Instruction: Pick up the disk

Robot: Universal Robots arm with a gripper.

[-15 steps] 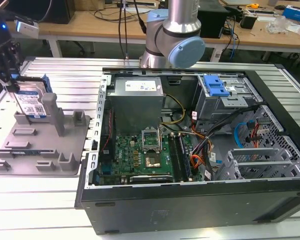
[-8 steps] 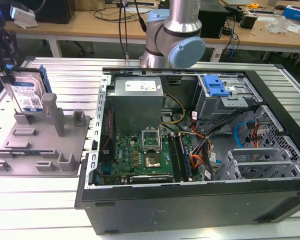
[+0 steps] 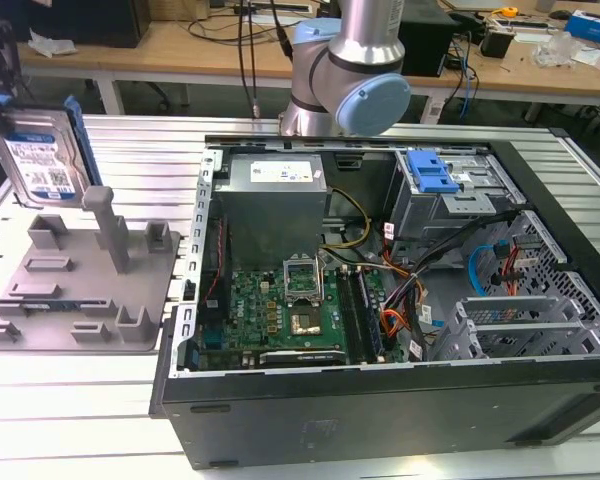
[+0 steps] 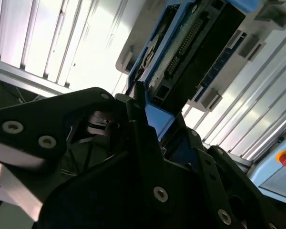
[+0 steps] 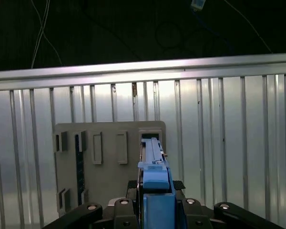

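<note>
Ribbed metal bench (image 5: 229, 143) lies below the hand (image 5: 155, 210), closed on the disk (image 5: 155, 162); keep it level above the grey tray (image 5: 105, 162).

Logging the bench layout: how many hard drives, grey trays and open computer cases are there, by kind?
Hard drive: 1, held above the tray by the pincer
Grey tray: 1
Open computer case: 1
Total: 3
</note>
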